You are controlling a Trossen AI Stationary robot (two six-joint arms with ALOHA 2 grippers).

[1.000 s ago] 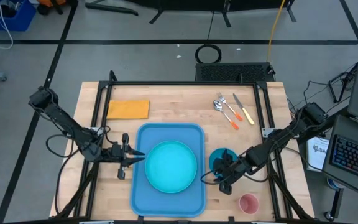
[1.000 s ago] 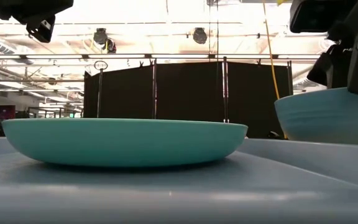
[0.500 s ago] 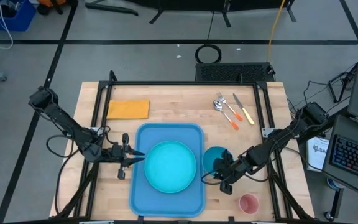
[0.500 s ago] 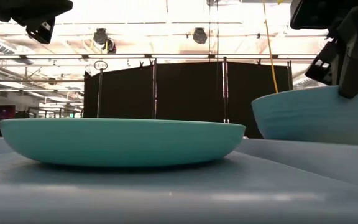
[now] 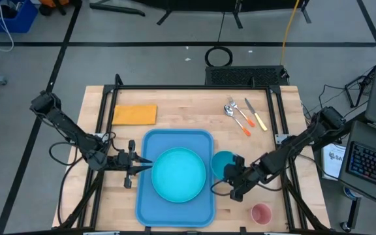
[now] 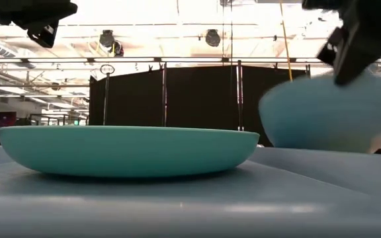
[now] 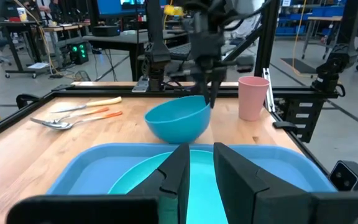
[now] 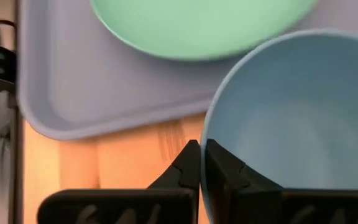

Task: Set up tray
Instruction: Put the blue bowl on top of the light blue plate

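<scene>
- The right gripper (image 5: 230, 183), seen right of centre in the lower half of the high view, is closed tight on the rim of the blue bowl (image 5: 222, 163); in the right wrist view its two fingers (image 8: 190, 163) are pinched together on the bowl's edge.
- In the low view the bowl (image 6: 328, 120) is held at the right of the frame and appears lifted and tilted, though how far it clears the surface cannot be told.
- The bowl is placed just beside the right-hand rim of the tray (image 5: 144, 196), overlapping that edge or nearly so in the high view.
- The tray lies at lower centre of the high view, and the round turquoise plate (image 5: 178, 174) is already seated inside it.
- The left gripper (image 5: 136, 167) is parked at the tray's left edge with its jaws partly apart and nothing held between them.
- Further out, a pink cup (image 5: 260, 213) at lower right, cutlery (image 5: 243, 116) at upper right and an orange napkin (image 5: 134, 115) at upper left are left on the table outside the tray.
- The step in hand is judged to be the carrying of the bowl onto the tray.
- For the next move, the bowl must be kept level, cleared over the raised rim and set down on the plate.
</scene>
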